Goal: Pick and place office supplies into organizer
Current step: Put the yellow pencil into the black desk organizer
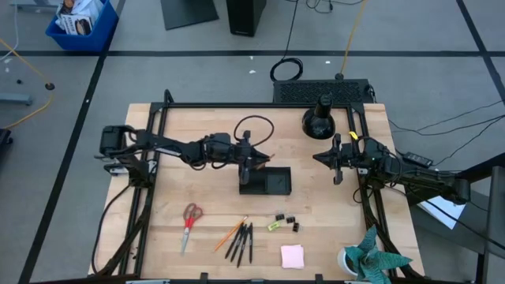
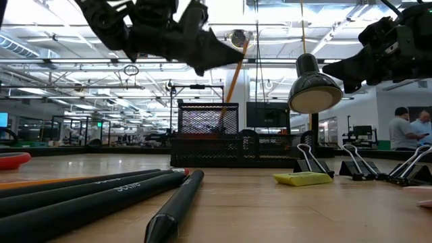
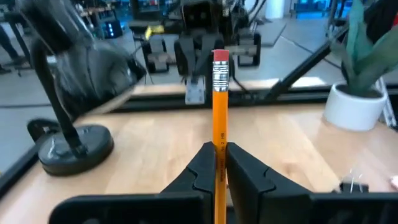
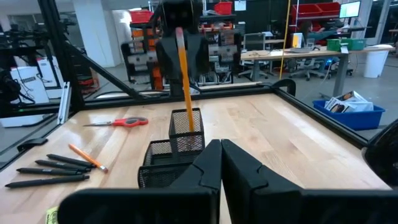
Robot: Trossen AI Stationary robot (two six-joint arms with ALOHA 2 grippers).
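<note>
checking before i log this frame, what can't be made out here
- Pencil tip: in the left wrist view, hidden below the left end effector; in the right wrist view, lost behind the organizer mesh, so contact with its floor is unclear.
- Scissors: low view, cut off by the left edge.
- Sticky pad: low view, only a sliver at the right edge.

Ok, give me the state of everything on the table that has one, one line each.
Left gripper: jaws shut on pencil, above organizer.
Pencil: held upright, tip in the tall compartment.
Organizer: upright on table.
Right gripper: jaws shut, empty, waiting.
Scissors: lying flat, closed.
Desk lamp: upright.
</note>
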